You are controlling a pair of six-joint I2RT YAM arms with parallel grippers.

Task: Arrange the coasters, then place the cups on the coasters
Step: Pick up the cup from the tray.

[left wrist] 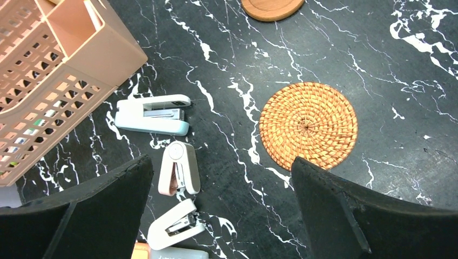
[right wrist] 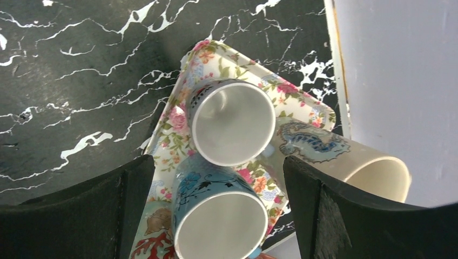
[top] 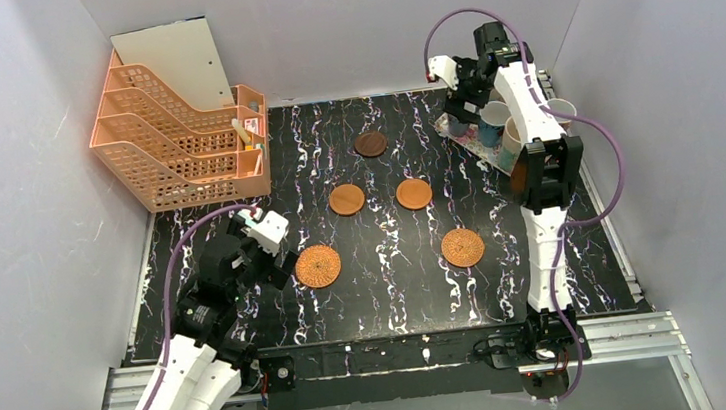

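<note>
Nearest, the left tool (left wrist: 220, 162) gapes empty over the bench (top: 398, 292), beside three white staplers (left wrist: 154, 114). Five coasters (top: 414, 194) lie flat and apart: two wicker coasters (top: 318, 266) in front, two mid-brown wooden coasters (top: 346, 200) behind, one dark coaster (top: 369, 144) farthest. At the far right, a floral tray (right wrist: 216, 56) holds blue and beige cups (right wrist: 335, 154). The right tool (right wrist: 216, 159) is spread wide above them, holding nothing.
</note>
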